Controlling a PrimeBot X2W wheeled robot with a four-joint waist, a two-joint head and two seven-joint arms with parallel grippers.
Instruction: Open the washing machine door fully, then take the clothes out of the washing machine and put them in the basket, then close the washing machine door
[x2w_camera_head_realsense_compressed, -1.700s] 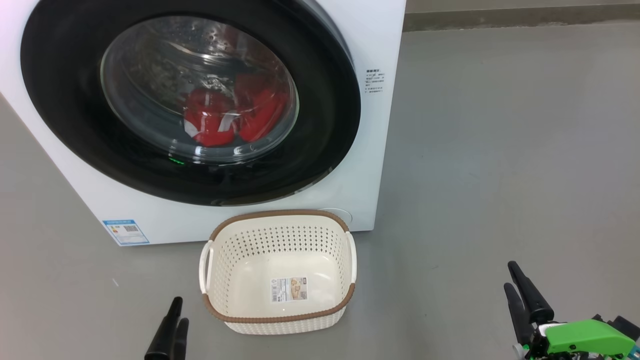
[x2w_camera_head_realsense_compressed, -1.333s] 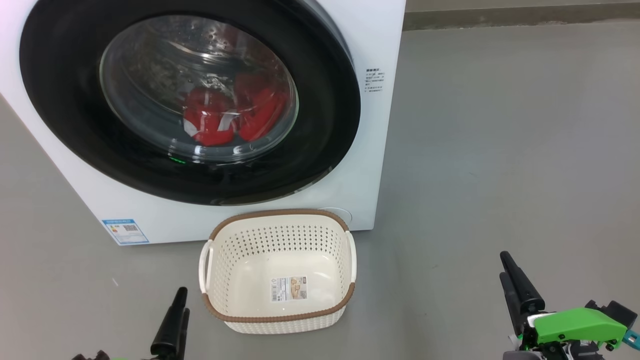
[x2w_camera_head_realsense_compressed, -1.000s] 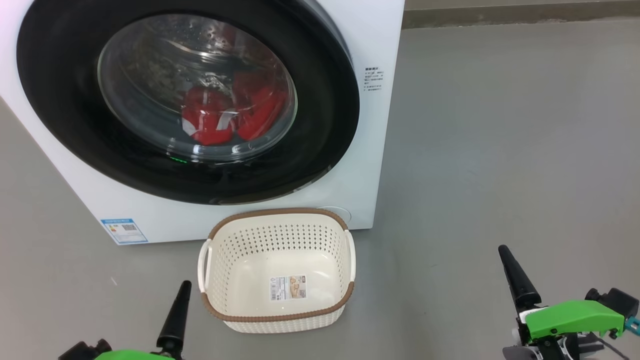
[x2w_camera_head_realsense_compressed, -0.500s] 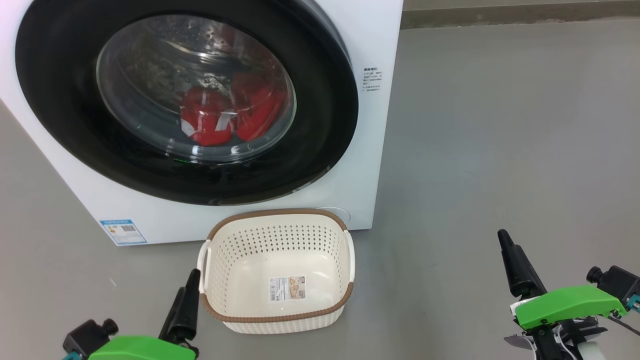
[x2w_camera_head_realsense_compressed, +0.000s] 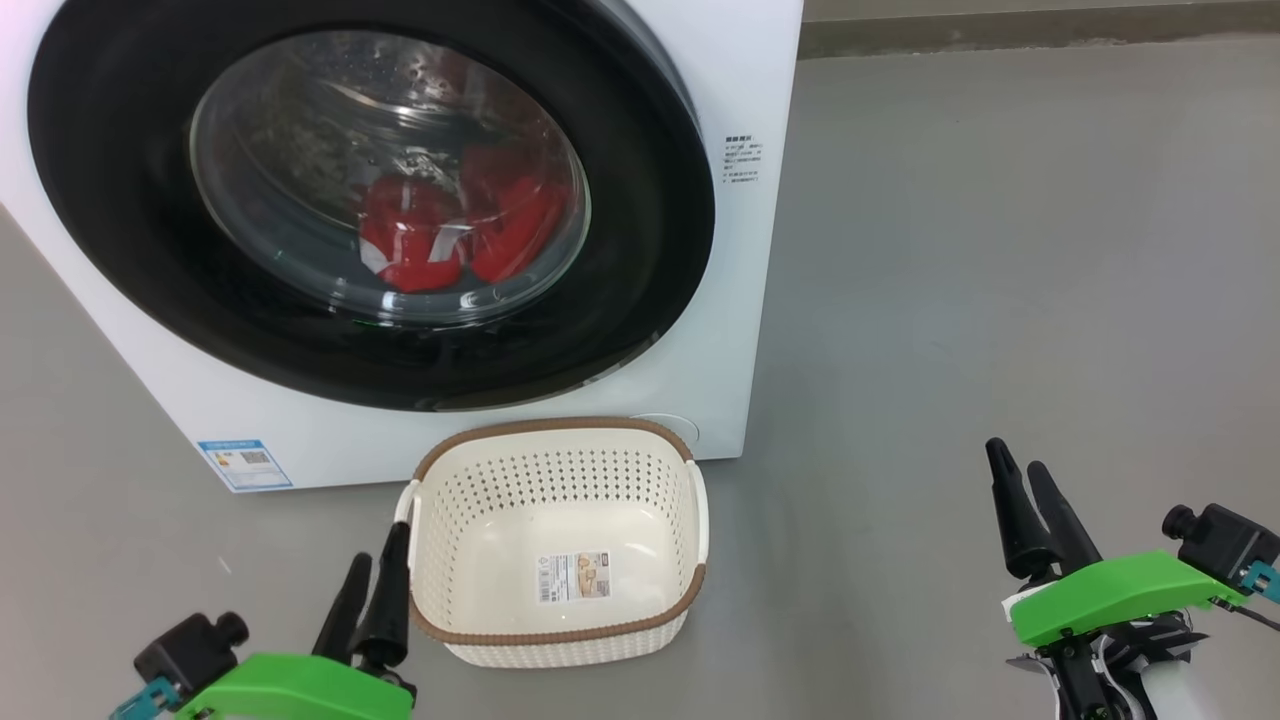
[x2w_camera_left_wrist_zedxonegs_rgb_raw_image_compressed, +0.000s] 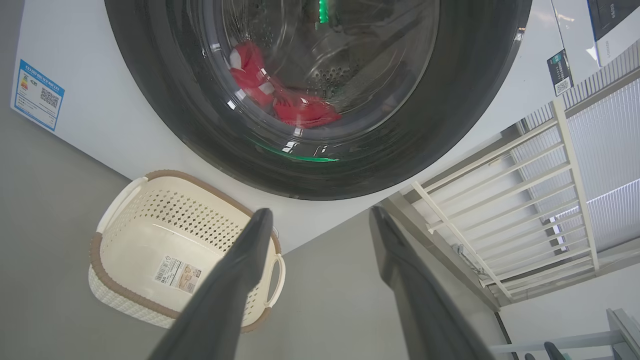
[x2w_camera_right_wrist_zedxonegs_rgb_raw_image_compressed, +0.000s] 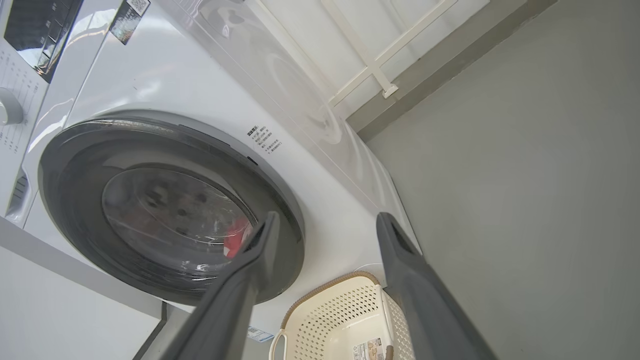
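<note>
The washing machine (x2w_camera_head_realsense_compressed: 760, 80) stands white at the upper left, its door (x2w_camera_head_realsense_compressed: 650, 230) shut flat against the front. Through the glass, the red clothes (x2w_camera_head_realsense_compressed: 450, 235) lie low in the drum. The cream basket (x2w_camera_head_realsense_compressed: 560, 430) sits on the floor just in front of the machine, holding only a paper label. My left gripper (x2w_camera_head_realsense_compressed: 378, 548) is open beside the basket's left handle. My right gripper (x2w_camera_head_realsense_compressed: 1013, 458) is open over bare floor, well right of the basket. The left wrist view shows the open left gripper (x2w_camera_left_wrist_zedxonegs_rgb_raw_image_compressed: 321, 212) pointing at the door (x2w_camera_left_wrist_zedxonegs_rgb_raw_image_compressed: 150, 90), clothes (x2w_camera_left_wrist_zedxonegs_rgb_raw_image_compressed: 300, 107) and basket (x2w_camera_left_wrist_zedxonegs_rgb_raw_image_compressed: 165, 175). The right wrist view shows the open right gripper (x2w_camera_right_wrist_zedxonegs_rgb_raw_image_compressed: 328, 216) before the door (x2w_camera_right_wrist_zedxonegs_rgb_raw_image_compressed: 75, 200) and basket (x2w_camera_right_wrist_zedxonegs_rgb_raw_image_compressed: 340, 320).
Grey floor (x2w_camera_head_realsense_compressed: 1000, 300) stretches wide to the right of the machine. A dark skirting strip (x2w_camera_head_realsense_compressed: 1000, 35) runs along the back wall. A white slatted rail (x2w_camera_left_wrist_zedxonegs_rgb_raw_image_compressed: 525, 175) stands beyond the machine's side. A blue label (x2w_camera_head_realsense_compressed: 232, 463) marks the machine's lower left corner.
Both grippers have risen further into the head view toward the machine. The left one has come up beside the basket's left handle. Door, clothes and basket have not moved.
</note>
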